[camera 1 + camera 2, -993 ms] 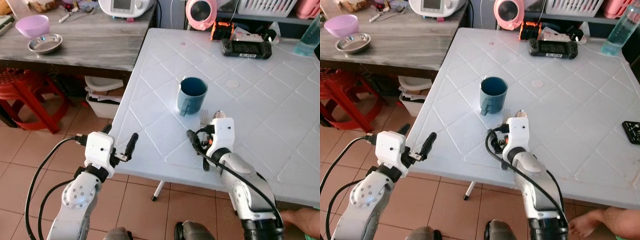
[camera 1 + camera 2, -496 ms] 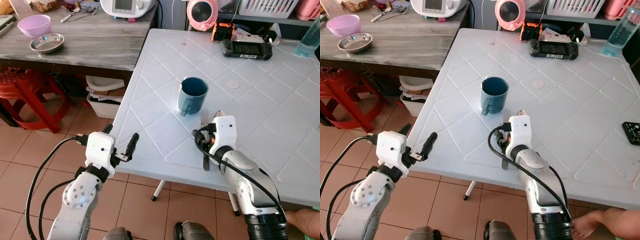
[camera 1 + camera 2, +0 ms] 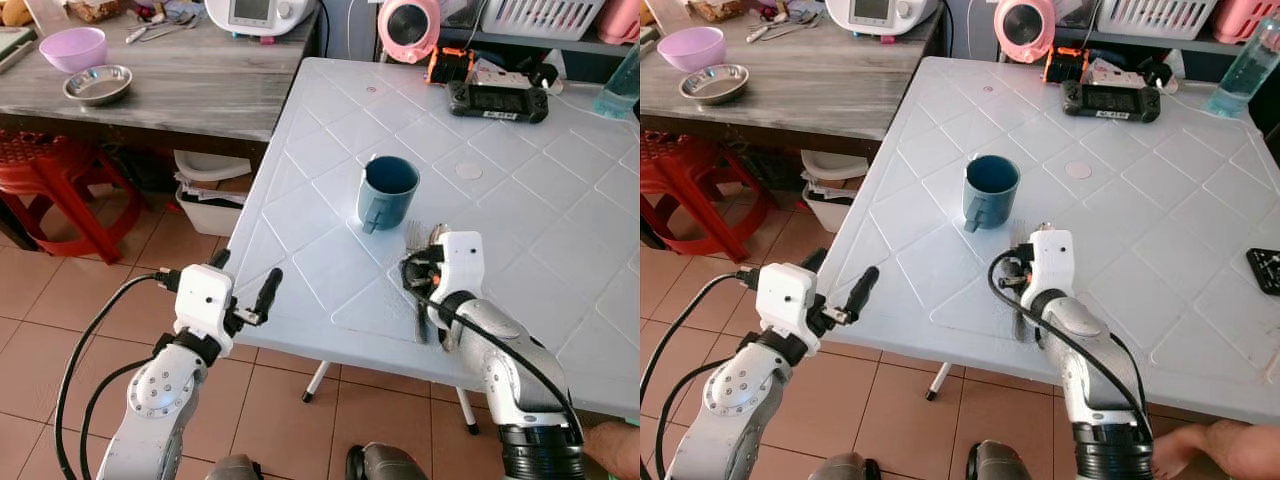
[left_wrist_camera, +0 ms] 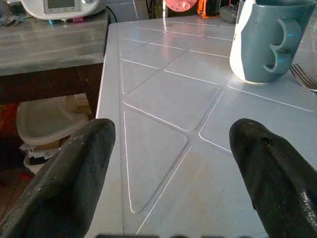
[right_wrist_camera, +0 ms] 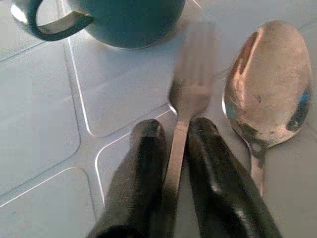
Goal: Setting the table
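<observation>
- Right gripper (image 5: 173,148): low over the white table (image 3: 520,170), black fingers (image 5: 141,173) closed to a narrow gap on the handle of the fork (image 5: 190,84).
- Fork: flat on the table, tines toward the blue mug (image 3: 386,192), just short of its base.
- Spoon (image 5: 267,89): flat beside the fork, bowl up, free of the fingers.
- Left gripper (image 4: 168,163): held off the table's near-left corner, fingers spread wide, nothing between them.
- Grey counter (image 3: 180,80): left of the table; purple bowl (image 3: 72,47) and steel bowl (image 3: 96,84) on top.
- Game controller (image 3: 498,98): at the table's far edge.
</observation>
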You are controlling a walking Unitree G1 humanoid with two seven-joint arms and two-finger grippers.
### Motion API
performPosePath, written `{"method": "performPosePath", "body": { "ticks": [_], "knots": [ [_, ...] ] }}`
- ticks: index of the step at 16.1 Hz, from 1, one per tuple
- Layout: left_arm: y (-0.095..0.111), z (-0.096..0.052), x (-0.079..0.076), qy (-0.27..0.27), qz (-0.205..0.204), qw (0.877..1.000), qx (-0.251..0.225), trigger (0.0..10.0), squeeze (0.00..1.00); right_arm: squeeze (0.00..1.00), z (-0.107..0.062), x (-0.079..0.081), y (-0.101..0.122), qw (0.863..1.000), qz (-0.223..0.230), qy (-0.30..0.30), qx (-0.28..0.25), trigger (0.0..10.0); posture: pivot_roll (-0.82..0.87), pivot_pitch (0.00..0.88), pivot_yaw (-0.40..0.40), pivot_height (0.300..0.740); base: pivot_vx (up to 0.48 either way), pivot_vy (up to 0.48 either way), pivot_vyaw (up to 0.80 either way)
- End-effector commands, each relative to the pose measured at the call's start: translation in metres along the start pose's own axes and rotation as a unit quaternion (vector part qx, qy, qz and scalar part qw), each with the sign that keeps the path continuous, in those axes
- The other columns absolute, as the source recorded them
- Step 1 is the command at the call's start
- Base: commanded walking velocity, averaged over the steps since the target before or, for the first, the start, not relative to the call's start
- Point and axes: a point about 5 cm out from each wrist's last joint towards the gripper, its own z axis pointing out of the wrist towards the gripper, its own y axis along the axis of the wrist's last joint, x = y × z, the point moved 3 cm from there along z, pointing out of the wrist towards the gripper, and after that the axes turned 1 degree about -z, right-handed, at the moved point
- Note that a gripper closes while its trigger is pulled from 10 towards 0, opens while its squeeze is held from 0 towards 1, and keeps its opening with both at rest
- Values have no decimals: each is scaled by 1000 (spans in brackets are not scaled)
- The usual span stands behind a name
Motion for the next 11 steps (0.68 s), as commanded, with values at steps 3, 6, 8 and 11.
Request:
{"method": "performPosePath", "body": {
  "ticks": [3,6,8,11],
  "knots": [
    [4,0,-2,-6,0,1000,-4,10000,0,0,0,-1,-39,996,36,-1,82,0,14,81,5,740,0,0,0],
    [4,1,2,8,5,1000,-5,10000,0,0,0,7,-29,997,37,4,64,0,14,81,5,740,0,0,0],
    [4,2,4,15,11,1000,-4,10000,0,0,0,13,-27,997,44,14,61,0,15,83,5,740,0,0,0],
    [0,2,7,39,8,999,9,10000,0,0,-2,22,-28,995,68,31,63,0,13,84,4,740,0,0,0]
  ]
}}
